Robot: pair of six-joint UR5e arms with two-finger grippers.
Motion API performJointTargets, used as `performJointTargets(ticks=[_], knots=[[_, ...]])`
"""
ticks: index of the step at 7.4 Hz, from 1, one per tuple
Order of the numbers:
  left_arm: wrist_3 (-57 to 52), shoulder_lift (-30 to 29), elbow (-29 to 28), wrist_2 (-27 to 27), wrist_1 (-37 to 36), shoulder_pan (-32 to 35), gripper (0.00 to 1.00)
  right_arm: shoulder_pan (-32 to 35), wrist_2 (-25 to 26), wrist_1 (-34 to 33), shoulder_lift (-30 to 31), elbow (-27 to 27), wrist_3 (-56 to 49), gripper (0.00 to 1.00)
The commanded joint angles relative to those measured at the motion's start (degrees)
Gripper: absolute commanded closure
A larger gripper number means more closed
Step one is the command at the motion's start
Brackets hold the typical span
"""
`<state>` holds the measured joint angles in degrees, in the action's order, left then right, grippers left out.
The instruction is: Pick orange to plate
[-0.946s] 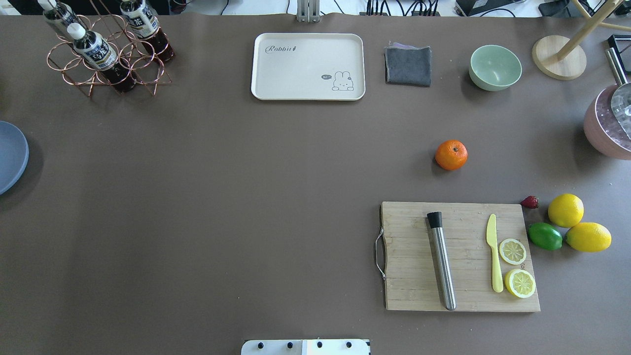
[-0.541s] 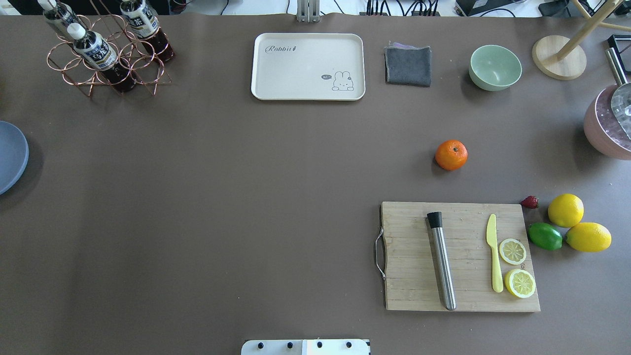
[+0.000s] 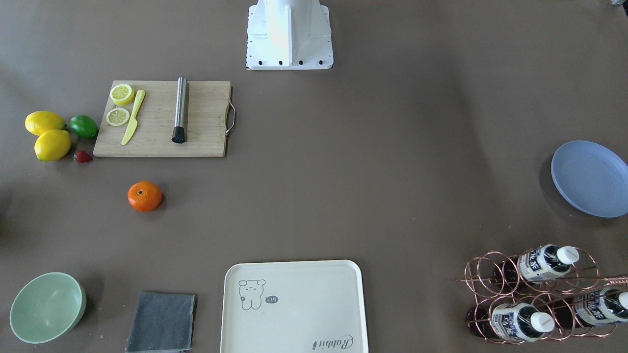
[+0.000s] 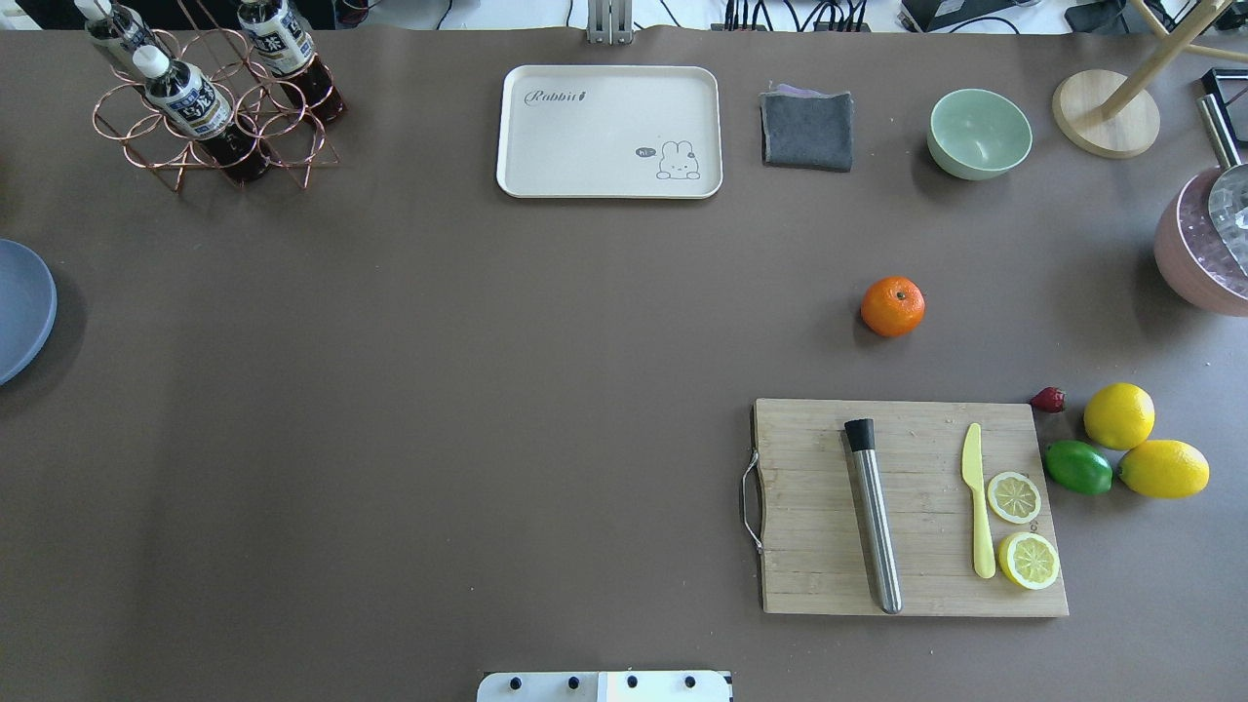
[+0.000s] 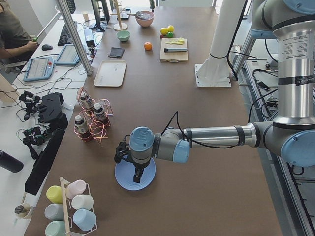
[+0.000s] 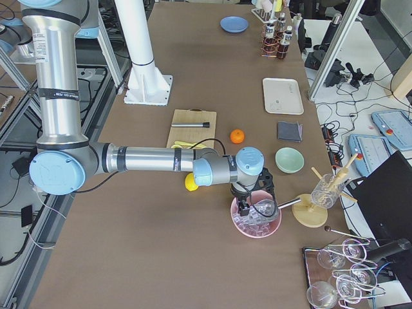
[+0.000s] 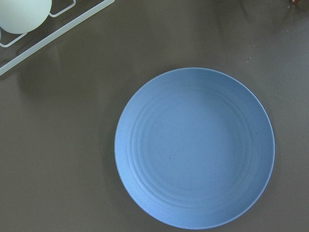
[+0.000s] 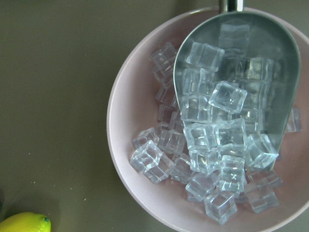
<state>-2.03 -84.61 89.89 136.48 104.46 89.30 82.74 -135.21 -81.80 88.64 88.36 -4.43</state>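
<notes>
The orange (image 4: 892, 306) lies alone on the brown table, right of centre and a little beyond the cutting board; it also shows in the front-facing view (image 3: 144, 196). The blue plate (image 4: 19, 312) sits at the far left edge, and it fills the left wrist view (image 7: 193, 145) with nothing on it. In the exterior left view my left gripper (image 5: 137, 173) hangs just above the plate (image 5: 147, 183); I cannot tell whether it is open or shut. My right gripper (image 6: 248, 207) hovers over a pink bowl of ice, far from the orange (image 6: 237, 136); I cannot tell its state either.
A wooden cutting board (image 4: 907, 507) carries a steel muddler, a yellow knife and lemon slices. Two lemons (image 4: 1118, 415), a lime (image 4: 1077, 467) and a strawberry lie to its right. A cream tray (image 4: 609, 132), grey cloth, green bowl (image 4: 978, 132) and bottle rack (image 4: 210, 107) line the far side.
</notes>
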Motion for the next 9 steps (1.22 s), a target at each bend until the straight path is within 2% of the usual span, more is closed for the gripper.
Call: performJointTargets(ticks=[1,2,3,4,6,9], knots=[[0.1,-5.8,-9.7,-0.2,1.5,-1.3,0.03,-0.3,0.2,0.2,0.0,0.1,-0.1,0.00],[0.5,-7.6,-15.9,-0.2,7.4,-1.6,0.03,-0.5,-0.2,2.3,0.4,0.2,0.0,0.00],[0.5,-9.1,-19.7,-1.3,9.7,-3.1,0.03,-0.9,-0.6,3.2,0.6,0.1,0.1,0.00],[0.5,-10.4,-21.7,-4.3,9.9,-4.6,0.03,-1.4,-0.6,3.4,0.6,0.1,0.1,0.00],[0.9,-11.3,-26.3,-4.4,13.4,-4.7,0.03,-1.9,-0.6,3.2,0.5,0.2,0.2,0.00],[1.4,-12.8,-29.2,-4.1,13.7,-5.1,0.03,-2.3,-1.5,3.2,0.2,0.1,0.1,0.00]])
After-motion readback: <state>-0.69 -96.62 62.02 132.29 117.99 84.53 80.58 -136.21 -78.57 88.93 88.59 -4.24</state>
